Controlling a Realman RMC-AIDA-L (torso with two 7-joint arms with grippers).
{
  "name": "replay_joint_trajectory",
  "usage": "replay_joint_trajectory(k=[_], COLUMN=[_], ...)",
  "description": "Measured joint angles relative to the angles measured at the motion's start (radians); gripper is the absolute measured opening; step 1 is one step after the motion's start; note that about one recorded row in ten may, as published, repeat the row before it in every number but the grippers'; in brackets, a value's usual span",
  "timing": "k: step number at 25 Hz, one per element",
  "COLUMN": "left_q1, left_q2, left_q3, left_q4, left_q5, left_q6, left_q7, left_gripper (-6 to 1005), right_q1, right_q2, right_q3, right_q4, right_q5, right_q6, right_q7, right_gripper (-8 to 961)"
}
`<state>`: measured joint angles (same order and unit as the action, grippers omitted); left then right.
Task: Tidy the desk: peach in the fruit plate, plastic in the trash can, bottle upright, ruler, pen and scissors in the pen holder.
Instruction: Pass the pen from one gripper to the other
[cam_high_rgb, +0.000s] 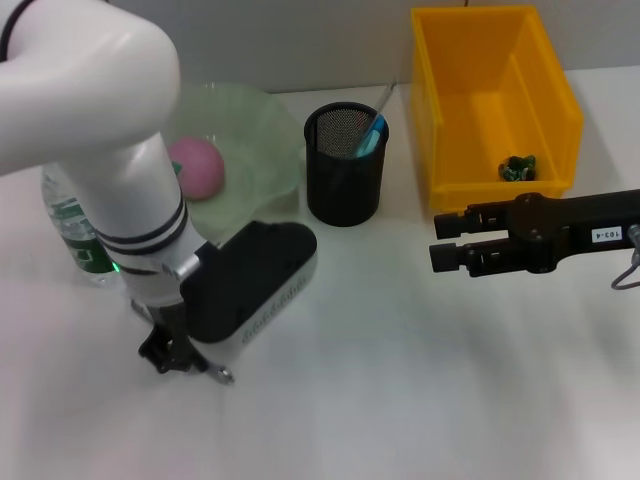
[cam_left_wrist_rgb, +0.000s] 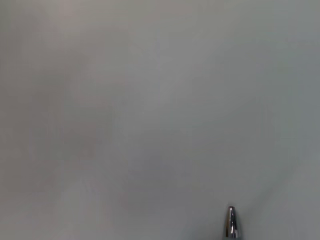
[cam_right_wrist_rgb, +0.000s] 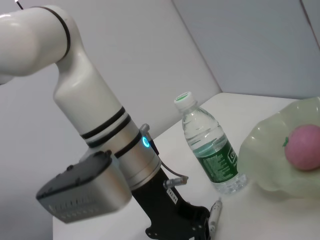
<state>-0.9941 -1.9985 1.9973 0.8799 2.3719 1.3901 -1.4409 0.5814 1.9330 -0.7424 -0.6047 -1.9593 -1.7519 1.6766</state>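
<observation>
Where the white surface (cam_high_rgb: 420, 380) meets a grey wall, peach (cam_high_rgb: 196, 167) sits in fruit plate (cam_high_rgb: 262, 130), bottle (cam_right_wrist_rgb: 210, 145) upright beside it. Left gripper (cam_high_rgb: 185, 355) low over surface, apparently clamped on pen (cam_right_wrist_rgb: 215, 216). Right gripper (cam_high_rgb: 448, 241) near trash can (cam_high_rgb: 492, 100), jaws apart.

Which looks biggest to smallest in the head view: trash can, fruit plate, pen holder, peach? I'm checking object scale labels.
1. trash can
2. fruit plate, though the left arm covers part of it
3. pen holder
4. peach

All four stand at a similar depth along the desk's far side, so nearness hardly skews this.
</observation>
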Motion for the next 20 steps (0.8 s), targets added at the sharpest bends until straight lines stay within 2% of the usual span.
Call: replay_joint_trajectory(k=[2,3,4,8,9,10,13,14,15,17,20], left_q1=[0.013,0.013,0.017,0.017,0.036,0.053,0.053,0.069,0.112,0.15,0.242], left_q2=[-0.006,-0.006,-0.011,-0.011,-0.047,-0.063,-0.063,-0.069,-0.067,-0.066,-0.067], left_q3=[-0.128,-0.128,-0.214,-0.214,-0.614,-0.782,-0.782,-0.88,-0.985,-1.015,-1.03], left_q4=[0.015,0.015,0.021,0.021,0.019,0.019,0.019,0.016,-0.005,-0.009,0.004], left_q5=[0.015,0.015,0.018,0.018,0.018,0.009,0.009,-0.022,-0.136,-0.212,-0.4], left_q6=[0.031,0.031,0.054,0.054,0.162,0.19,0.19,0.207,0.222,0.226,0.239], left_q7=[0.005,0.005,0.013,0.013,0.081,0.104,0.104,0.106,0.063,0.02,-0.065], left_gripper=[133,133,133,132,132,132,132,132,132,133,133], right_q1=[0.0,0.0,0.0,-0.003,-0.004,-0.006,-0.011,-0.015,-0.018,-0.028,-0.047], right_q2=[-0.001,-0.001,-0.002,-0.002,-0.002,-0.002,0.0,0.0,-0.001,-0.004,-0.01], right_q3=[0.001,0.002,0.003,0.005,0.006,0.008,0.013,0.015,0.016,0.016,0.013], right_q4=[-0.001,-0.001,-0.001,-0.001,-0.001,-0.001,-0.002,-0.003,-0.003,-0.003,-0.003], right_q5=[0.0,0.001,0.001,0.006,0.007,0.008,0.009,0.009,0.009,0.006,-0.001], right_q6=[-0.004,-0.007,-0.01,-0.021,-0.026,-0.03,-0.044,-0.054,-0.063,-0.08,-0.106], right_q7=[0.0,0.0,0.0,-0.001,-0.003,-0.004,-0.006,-0.007,-0.008,-0.01,-0.015], right_gripper=[715,715,715,715,715,715,715,715,715,715,715])
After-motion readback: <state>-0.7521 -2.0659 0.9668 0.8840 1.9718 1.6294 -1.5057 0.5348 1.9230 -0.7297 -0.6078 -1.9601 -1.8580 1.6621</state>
